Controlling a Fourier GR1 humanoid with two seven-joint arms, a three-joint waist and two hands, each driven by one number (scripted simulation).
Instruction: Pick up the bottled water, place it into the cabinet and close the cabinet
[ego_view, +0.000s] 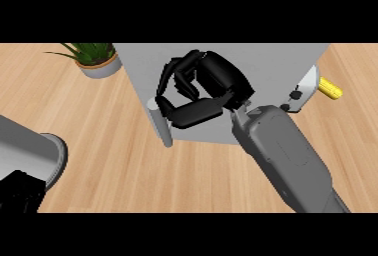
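The grey cabinet (280, 65) stands at the top middle of the head view, and I look down on its top. My right hand (210, 82) hovers over the cabinet's left part, fingers loosely bent toward the thumb, with nothing visible between them. A pale grey upright bar handle stands at the cabinet's left front corner, just below the fingertips (164, 102). No bottled water shows anywhere. My left hand (18, 192) is a dark shape at the lower left edge, with a grey object with a rounded rim above it.
A potted plant (96, 59) stands on the wooden counter (111, 150) left of the cabinet. A yellow object (330, 89) and a white part with black knobs (304, 94) sit at the cabinet's right side.
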